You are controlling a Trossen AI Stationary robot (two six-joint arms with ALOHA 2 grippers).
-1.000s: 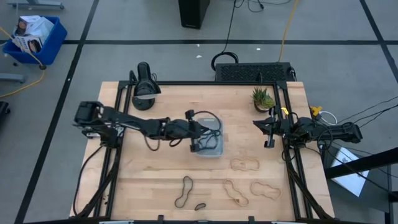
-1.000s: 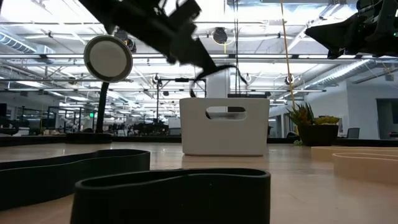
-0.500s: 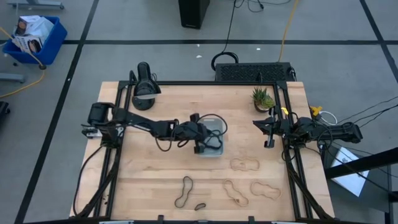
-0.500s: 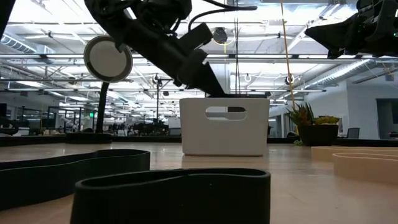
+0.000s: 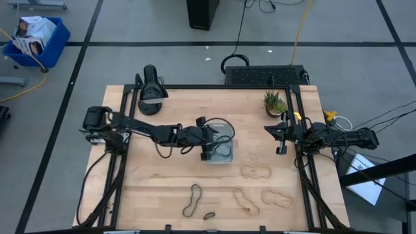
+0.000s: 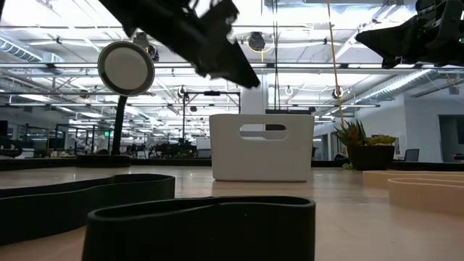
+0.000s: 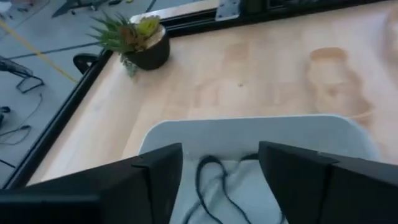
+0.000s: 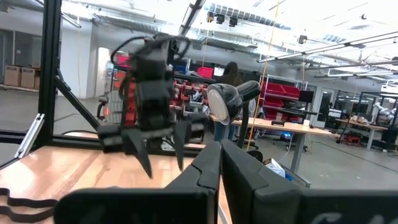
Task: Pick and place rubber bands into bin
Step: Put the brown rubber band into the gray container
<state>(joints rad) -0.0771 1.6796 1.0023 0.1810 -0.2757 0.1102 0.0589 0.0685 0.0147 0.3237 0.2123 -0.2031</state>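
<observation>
Lifted and drawn back since half a second ago, the left gripper (image 5: 207, 147) hovers spread over the bin (image 5: 224, 156) — one dark band (image 7: 214, 186) inside, five rubber bands (image 5: 255, 172) still beside the bin; right gripper (image 5: 280, 139) pressed together.

left gripper (image 7: 219, 186) spread, bin (image 7: 249, 134) holding dark band (image 7: 214, 186)

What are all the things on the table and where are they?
Translucent pale blue-grey plastic bin: one, mid-table, a dark band inside.
Thin dark rubber loops: two, near edge, a long one and a tiny one.
Thin tan rubber loops: three, near-right area.
Small green potted plant: one, far right.
Black round lamp: one, far left.
Left gripper: dark, open, above the bin's left edge.
Right gripper: dark, shut, right edge.
</observation>
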